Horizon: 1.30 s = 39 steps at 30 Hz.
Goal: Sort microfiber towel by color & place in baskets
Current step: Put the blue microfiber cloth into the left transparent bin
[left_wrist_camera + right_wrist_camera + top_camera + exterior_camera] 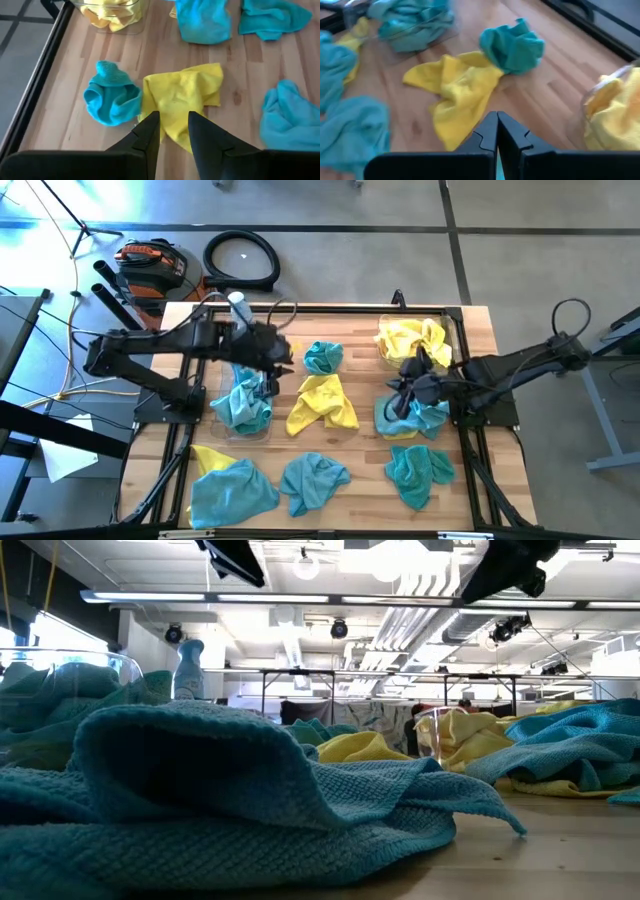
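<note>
My left tool (268, 370) hangs above the teal-filled basket (240, 412), left of the loose yellow towel (322, 402); its fingers (150, 131) stand apart, grasping nothing. Both clear baskets are faint outlines. Right of that towel, my right tool (402, 395) is clenched, its tips visible against the bare wood.

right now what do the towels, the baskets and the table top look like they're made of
Towels: soft knit microfibre, matte, with a bumpy looped weave showing close up.
Baskets: probably clear colourless plastic, glossy; the yellow cloth shows through the wall.
Table top: light wood planks, visible grain and seams, low sheen.
</note>
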### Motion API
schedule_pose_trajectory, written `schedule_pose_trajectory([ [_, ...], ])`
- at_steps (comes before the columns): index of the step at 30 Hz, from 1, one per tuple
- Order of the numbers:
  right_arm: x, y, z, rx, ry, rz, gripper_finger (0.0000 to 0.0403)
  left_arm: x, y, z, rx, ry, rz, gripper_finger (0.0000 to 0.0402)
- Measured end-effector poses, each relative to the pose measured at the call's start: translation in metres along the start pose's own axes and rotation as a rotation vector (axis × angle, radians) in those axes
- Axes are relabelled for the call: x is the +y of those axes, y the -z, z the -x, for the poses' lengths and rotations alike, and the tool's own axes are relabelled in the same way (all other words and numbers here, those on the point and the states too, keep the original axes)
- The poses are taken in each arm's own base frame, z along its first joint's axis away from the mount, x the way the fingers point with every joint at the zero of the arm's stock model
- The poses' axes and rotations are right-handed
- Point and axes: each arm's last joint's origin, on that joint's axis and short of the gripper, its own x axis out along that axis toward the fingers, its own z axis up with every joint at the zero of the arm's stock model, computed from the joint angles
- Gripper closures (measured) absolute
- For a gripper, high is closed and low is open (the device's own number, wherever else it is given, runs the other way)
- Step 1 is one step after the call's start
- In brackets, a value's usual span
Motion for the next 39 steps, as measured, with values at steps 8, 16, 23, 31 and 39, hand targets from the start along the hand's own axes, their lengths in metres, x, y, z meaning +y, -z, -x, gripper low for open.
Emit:
schedule_pose_trajectory([
  [8,0.016,0.015,0.012,0.033,-0.096,0.066,0.0403,-0.052,-0.005,0.009,-0.109,0.027,0.037,0.0314],
  [16,0.026,0.026,0.022,0.06,-0.164,0.137,0.0403,-0.087,-0.013,0.007,-0.189,0.212,0.091,0.0314],
  [23,0.029,0.035,0.028,0.094,-0.18,0.192,0.0403,-0.129,-0.004,-0.02,-0.104,0.225,0.11,0.0314],
  [31,0.033,0.04,0.033,0.102,-0.209,0.221,0.0403,-0.175,0.019,-0.069,0.036,0.16,0.104,0.0313],
  [39,0.033,0.041,0.034,0.103,-0.209,0.226,0.0403,-0.203,0.051,-0.127,0.208,0.091,0.105,0.0313],
])
